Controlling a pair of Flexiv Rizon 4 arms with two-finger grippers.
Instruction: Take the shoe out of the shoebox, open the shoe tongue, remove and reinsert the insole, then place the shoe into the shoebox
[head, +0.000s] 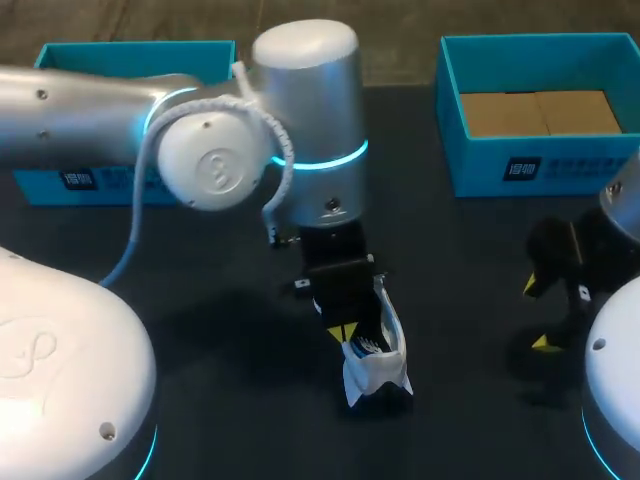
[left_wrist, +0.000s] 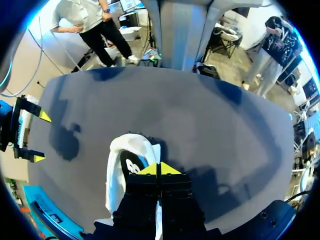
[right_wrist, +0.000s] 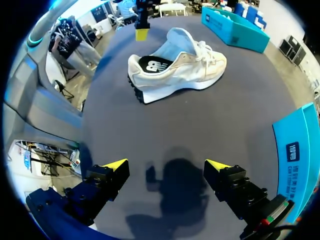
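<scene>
My left jaws are closed, the yellow tips (left_wrist: 148, 169) pressed one against the other at the heel end of the shoe (left_wrist: 122, 165); whether something thin is caught between them, I cannot tell. My right jaws stand wide open and hold nothing, low over the dark surface (head: 470, 300), well apart from the shoe. The shoe stands on its sole near the middle, outside the teal shoebox (head: 560, 165) far on my right and the second teal box (head: 40, 185) on my left. I judge it light, with a soft upper and a stiffer sole. Tongue and insole look thin and floppy, so pinching an edge suits them.
</scene>
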